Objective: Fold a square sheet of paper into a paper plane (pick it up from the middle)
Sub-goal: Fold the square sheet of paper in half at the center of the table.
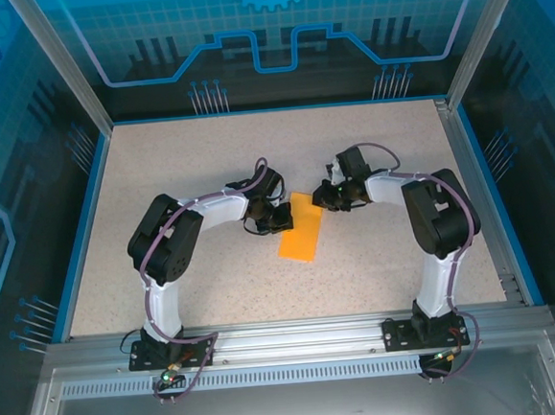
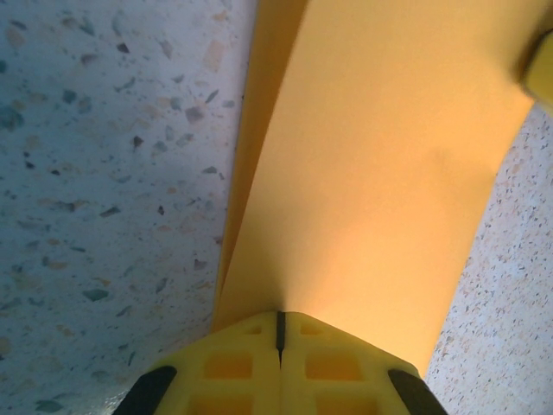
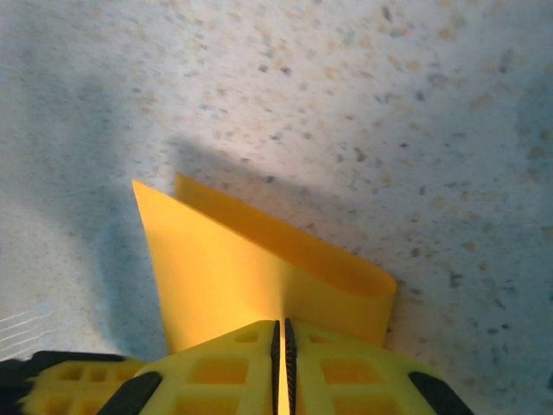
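The square sheet of paper (image 1: 301, 236) is bright orange and doubled over into a long rectangle at the middle of the table. My left gripper (image 1: 280, 217) is shut on its left edge. In the left wrist view the yellow jaws of the left gripper (image 2: 279, 316) pinch the sheet (image 2: 380, 156), which stretches away in two layers. My right gripper (image 1: 323, 199) is part open around the far right corner. In the right wrist view the right gripper (image 3: 282, 324) has paper between its ribbed pads, and the sheet (image 3: 225, 268) curls over in a loose fold. The paper plane is out of view.
The speckled table (image 1: 207, 165) is bounded by a blue rim and transparent walls (image 1: 84, 194) on the left, right and back. An aluminium rail (image 1: 288, 346) carrying both arm bases runs along the near edge.
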Robot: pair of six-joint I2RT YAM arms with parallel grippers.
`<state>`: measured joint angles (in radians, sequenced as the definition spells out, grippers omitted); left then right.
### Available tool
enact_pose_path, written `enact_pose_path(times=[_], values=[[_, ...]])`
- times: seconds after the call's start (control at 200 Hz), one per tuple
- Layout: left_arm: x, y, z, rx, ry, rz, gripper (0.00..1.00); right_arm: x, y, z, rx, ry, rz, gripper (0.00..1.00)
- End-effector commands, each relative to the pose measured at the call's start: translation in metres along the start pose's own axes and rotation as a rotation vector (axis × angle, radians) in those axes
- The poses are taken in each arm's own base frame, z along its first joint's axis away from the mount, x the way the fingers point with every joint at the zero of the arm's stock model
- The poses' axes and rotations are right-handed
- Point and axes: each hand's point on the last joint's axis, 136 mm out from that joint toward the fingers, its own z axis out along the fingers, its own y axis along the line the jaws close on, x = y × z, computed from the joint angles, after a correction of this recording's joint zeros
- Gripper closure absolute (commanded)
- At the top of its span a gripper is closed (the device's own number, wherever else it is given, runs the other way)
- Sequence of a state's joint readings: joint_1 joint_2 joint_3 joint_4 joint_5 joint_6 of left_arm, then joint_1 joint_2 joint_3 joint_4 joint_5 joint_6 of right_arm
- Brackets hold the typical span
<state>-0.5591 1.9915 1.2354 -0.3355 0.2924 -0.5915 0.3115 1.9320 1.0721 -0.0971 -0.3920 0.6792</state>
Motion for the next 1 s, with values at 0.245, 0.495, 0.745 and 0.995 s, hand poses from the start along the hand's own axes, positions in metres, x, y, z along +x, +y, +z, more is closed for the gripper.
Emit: enact_pose_path(times=[0.245,0.495,0.745,0.995], values=[[0.031,0.031,0.020,-0.097,0.111,-0.020,1.00,0.004,-0.010,-0.002,0.048,0.019,0.019,0.87],[0.030,0.032,0.019,-0.102,0.109,-0.023,1.00,-0.023,0.010,-0.024,-0.020,-0.019,0.004,0.86],[0.031,0.032,0.019,-0.101,0.111,-0.022,1.00,-0.011,-0.016,0.003,0.019,0.031,0.058,0.87],[0.032,0.032,0.018,-0.102,0.111,-0.018,1.00,-0.001,-0.034,0.008,0.112,0.060,0.063,0.87]])
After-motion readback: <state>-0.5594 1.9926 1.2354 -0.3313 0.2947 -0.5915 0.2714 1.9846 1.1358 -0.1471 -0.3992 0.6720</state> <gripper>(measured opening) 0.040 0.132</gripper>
